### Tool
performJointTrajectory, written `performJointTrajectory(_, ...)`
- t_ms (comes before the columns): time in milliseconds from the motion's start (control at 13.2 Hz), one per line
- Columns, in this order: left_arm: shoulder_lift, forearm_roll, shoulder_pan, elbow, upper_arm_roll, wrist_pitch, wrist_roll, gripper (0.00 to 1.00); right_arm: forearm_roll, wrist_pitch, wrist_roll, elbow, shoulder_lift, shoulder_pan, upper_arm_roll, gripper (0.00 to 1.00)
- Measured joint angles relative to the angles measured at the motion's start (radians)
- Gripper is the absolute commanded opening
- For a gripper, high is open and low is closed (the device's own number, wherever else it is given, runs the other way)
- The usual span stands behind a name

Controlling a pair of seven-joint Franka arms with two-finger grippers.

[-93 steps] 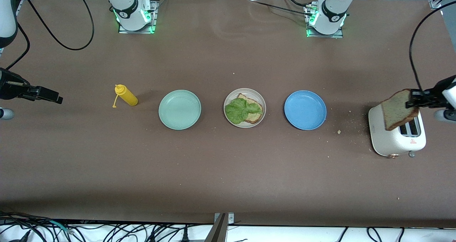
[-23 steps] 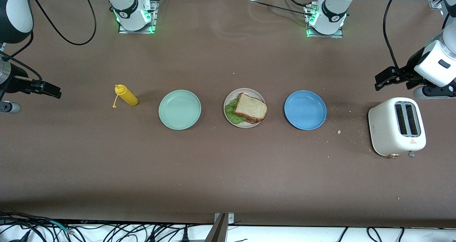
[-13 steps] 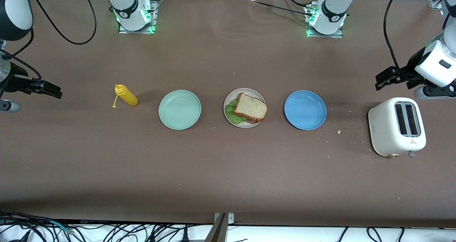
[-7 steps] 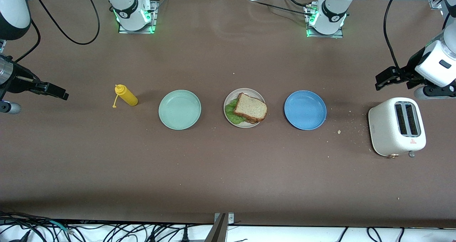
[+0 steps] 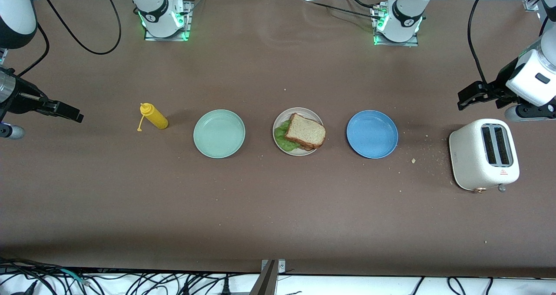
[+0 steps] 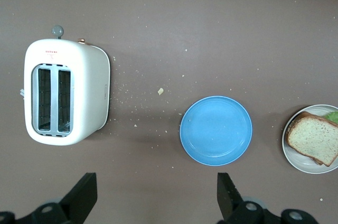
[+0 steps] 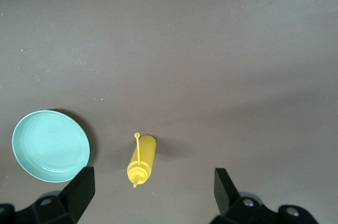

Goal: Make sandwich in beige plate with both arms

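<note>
On the desk [image 5: 278, 208] five items stand in one row. From the right arm's end: a bottle [image 5: 153, 116], lying down; a first empty plate [image 5: 219, 134]; the plate [image 5: 298, 131] carrying the sandwich [image 5: 306, 130], lettuce [image 5: 284, 139] protruding from under the top slice; a second empty plate [image 5: 372, 134]; then the toaster [image 5: 484, 154], nearest the left arm's end, crumbs [image 5: 413, 160] lying between it and that plate.

Even overhead light on the brown bench [image 5: 278, 208]; soft short shadows beside the yellow bottle [image 5: 154, 116]; green glow at the arm bases; sharp focus throughout.
</note>
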Motion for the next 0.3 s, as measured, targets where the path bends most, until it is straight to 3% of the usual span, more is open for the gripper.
performJointTrajectory(304, 0.000, 0.000, -0.001, -0.001, -0.003, 0.000, 0.000, 1.00, 0.000, 0.000, 0.000, 0.000, 0.000, 0.000, 0.000, 1.00)
